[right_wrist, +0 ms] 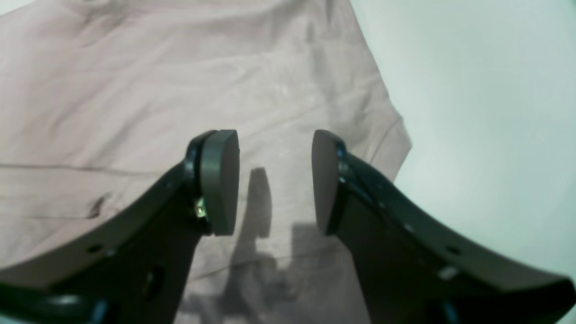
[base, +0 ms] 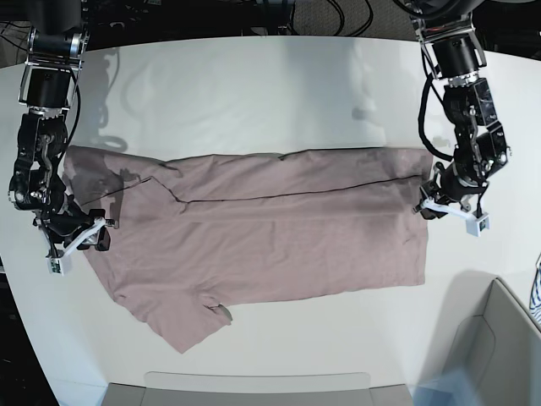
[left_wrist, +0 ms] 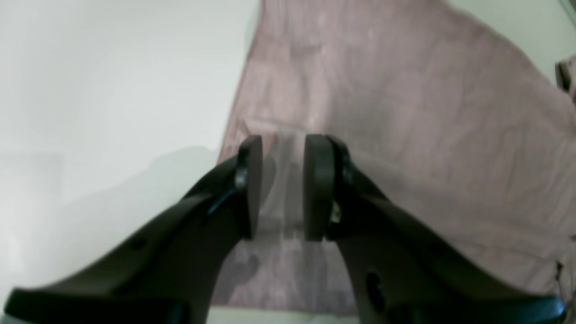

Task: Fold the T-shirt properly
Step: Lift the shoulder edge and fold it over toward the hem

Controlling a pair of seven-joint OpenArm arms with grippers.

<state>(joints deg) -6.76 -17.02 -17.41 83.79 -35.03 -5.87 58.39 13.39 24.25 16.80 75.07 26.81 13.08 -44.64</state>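
Dusty mauve-pink T-shirt (base: 270, 228), plain, slightly wrinkled, spread flat across the white table, top edge folded over

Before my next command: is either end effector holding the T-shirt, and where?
Neither. Both end effectors, left and right, are open above the T-shirt.

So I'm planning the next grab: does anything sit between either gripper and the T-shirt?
Nothing visible does. The left gripper and the right gripper both hang open directly over the T-shirt, with only bare cloth under their jaws.
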